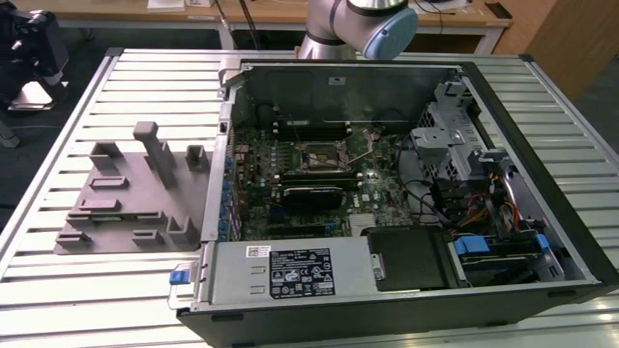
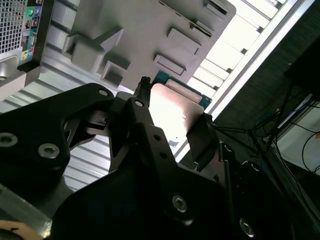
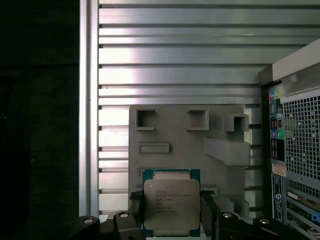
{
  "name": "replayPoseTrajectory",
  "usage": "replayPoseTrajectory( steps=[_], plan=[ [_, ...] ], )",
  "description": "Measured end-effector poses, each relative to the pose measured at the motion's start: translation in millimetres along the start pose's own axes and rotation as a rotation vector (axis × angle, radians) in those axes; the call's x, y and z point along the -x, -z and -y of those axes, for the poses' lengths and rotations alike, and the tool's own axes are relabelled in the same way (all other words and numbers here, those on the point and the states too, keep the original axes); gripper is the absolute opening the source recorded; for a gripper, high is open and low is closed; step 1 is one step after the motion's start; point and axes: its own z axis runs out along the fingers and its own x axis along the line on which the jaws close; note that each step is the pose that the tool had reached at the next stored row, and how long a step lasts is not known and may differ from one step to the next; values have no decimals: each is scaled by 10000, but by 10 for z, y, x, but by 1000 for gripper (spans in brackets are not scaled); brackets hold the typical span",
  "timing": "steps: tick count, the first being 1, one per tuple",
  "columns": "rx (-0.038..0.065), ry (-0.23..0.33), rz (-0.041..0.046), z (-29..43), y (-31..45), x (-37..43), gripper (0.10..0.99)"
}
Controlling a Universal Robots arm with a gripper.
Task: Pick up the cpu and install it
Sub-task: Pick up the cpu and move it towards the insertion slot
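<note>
In both wrist views my gripper (image 3: 171,214) (image 2: 170,122) is shut on the cpu (image 3: 171,202) (image 2: 172,107), a flat square chip with a silver top plate and a thin green rim. One black finger (image 3: 136,210) presses on each of two opposite edges. The chip hangs well above the grey moulded holder (image 3: 175,130) (image 2: 145,35) (image 1: 126,196) on the slatted table. In the exterior view the open computer case (image 1: 406,181) lies on its side, with the motherboard's square socket (image 1: 317,156) uncovered near the middle. The arm's elbow (image 1: 363,25) shows at the far edge.
The case's rear panel with ports (image 3: 295,150) (image 2: 20,30) stands beside the holder. A grey power supply with a white label (image 1: 290,272), a drive cage (image 1: 450,141) and cables fill the case. The slatted metal table (image 1: 126,80) ends in a dark drop past the holder.
</note>
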Motion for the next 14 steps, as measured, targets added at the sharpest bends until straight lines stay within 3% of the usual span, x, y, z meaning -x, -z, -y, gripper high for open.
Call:
replayPoseTrajectory(
  steps=[14],
  plan=[
    [-1, 0, 0, -7, -6, 263, 541]
  ],
)
